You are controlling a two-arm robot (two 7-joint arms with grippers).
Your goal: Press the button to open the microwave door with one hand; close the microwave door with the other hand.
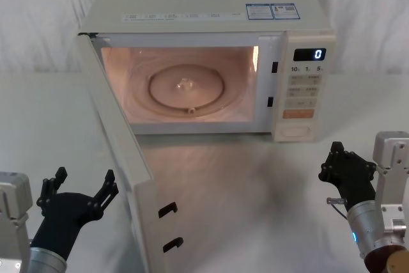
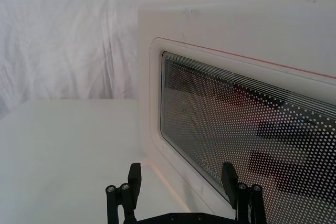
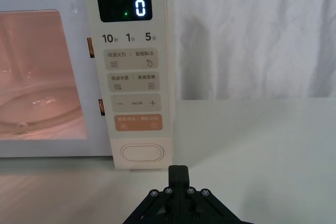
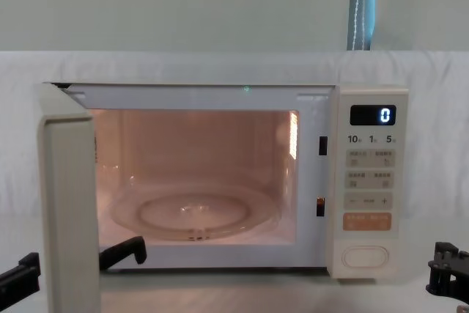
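One open microwave door (image 1: 121,158) beside left pincer (image 1: 80,190)

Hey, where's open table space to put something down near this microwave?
Bare table lies before the microwave, between the open microwave door and the right gripper. It is crowded on the left, where the left gripper sits beside the door.

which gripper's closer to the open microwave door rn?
Left. The left gripper, open, sits just outside the swung-out microwave door, facing its window. The right gripper, shut, is across the table, in front of the control panel.
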